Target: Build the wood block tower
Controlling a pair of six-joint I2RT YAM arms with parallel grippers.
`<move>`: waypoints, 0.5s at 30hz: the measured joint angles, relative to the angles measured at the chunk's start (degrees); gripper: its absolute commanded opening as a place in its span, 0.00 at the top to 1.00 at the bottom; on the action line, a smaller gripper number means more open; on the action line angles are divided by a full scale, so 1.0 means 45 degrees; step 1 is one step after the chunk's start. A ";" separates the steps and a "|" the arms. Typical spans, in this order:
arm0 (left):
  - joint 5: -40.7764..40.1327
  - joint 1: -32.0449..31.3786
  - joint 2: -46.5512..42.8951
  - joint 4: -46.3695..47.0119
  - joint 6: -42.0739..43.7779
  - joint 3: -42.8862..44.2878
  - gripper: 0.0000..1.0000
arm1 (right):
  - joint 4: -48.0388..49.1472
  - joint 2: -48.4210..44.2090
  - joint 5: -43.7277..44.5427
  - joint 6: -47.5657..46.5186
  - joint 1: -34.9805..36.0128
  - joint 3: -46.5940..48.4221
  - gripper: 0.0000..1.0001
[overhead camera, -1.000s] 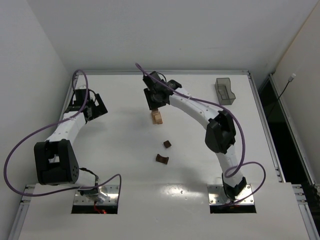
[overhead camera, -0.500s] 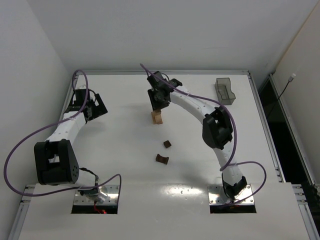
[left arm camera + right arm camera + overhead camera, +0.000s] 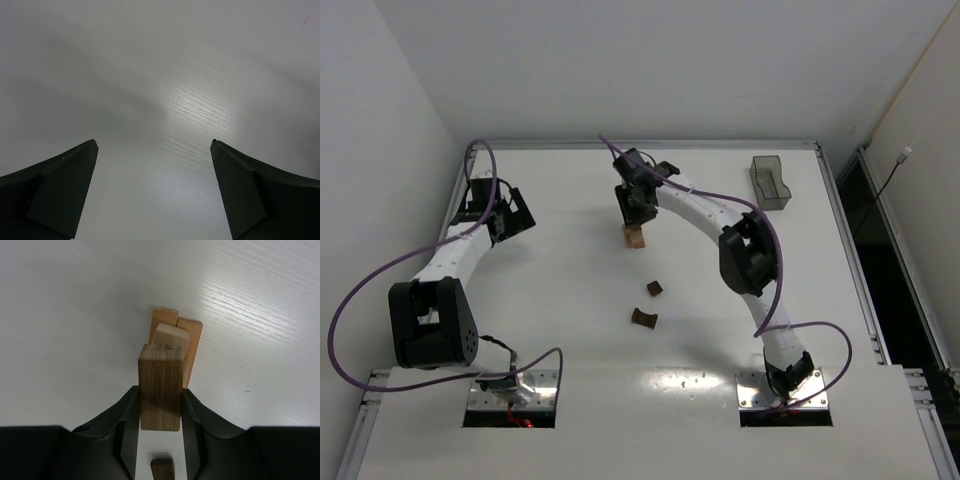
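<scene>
The wood block tower (image 3: pixel 635 236) is a short stack of light tan blocks in the middle of the white table; it also shows in the right wrist view (image 3: pixel 172 332). My right gripper (image 3: pixel 638 203) hovers just above it, shut on a brown wooden bar block (image 3: pixel 160 385) held upright between the fingers, its far end over the stack's top. My left gripper (image 3: pixel 510 215) is at the far left, open and empty, with only bare table between its fingers (image 3: pixel 65 192).
Two loose dark brown blocks (image 3: pixel 655 288) (image 3: pixel 643 318) lie on the table nearer than the tower; one shows below the held block (image 3: pixel 163 469). A clear grey plastic bin (image 3: pixel 772 182) stands at the back right. The table's raised rim (image 3: pixel 650 145) runs along the back.
My right gripper has moved down with the brown block, closing in over the stack. The left arm has not moved.
</scene>
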 measured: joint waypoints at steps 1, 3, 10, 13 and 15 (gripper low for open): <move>0.0000 0.0000 0.0005 0.0000 0.0000 0.0005 0.05 | 0.0015 0.0024 0.0000 0.0000 -0.0024 0.0000 1.00; 0.0000 0.0000 0.0039 0.0005 0.0000 0.0005 0.05 | 0.0010 0.0092 0.0000 0.0000 -0.0068 0.0000 1.00; 0.0039 0.0000 0.0146 0.0000 0.0000 0.0039 0.05 | 0.0073 0.0321 0.0000 -0.0063 -0.0175 0.0000 1.00; 0.0044 0.0000 0.0194 0.0005 0.0000 0.0053 0.05 | 0.0092 0.0364 -0.0044 -0.0102 -0.0199 0.0000 1.00; 0.0044 0.0000 0.0272 0.0005 0.0000 0.0063 0.05 | 0.0097 0.0369 -0.0058 -0.0107 -0.0228 0.0000 1.00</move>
